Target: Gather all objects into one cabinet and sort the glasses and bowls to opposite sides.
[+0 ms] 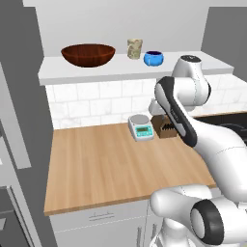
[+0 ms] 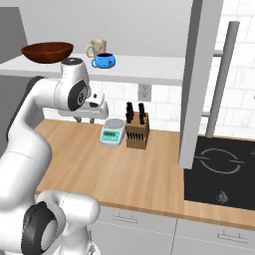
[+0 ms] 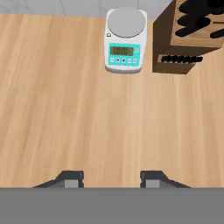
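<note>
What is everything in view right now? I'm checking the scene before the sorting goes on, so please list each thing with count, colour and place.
wide wooden bowl: one, dark red-brown, left on the white shelf slab.
speckled mug: one, beige, on the shelf right of the wooden bowl.
small glossy mug: one, bright blue, on the shelf beside the speckled mug.
digital kitchen scale: one, white with a teal panel, on the wooden countertop near the tiled wall.
wooden knife block: one, brown with black handles, right beside the scale.
black cooktop: one, set into the counter at the right.
gripper: one, dark fingertips, open, holding nothing, above bare countertop.
</note>
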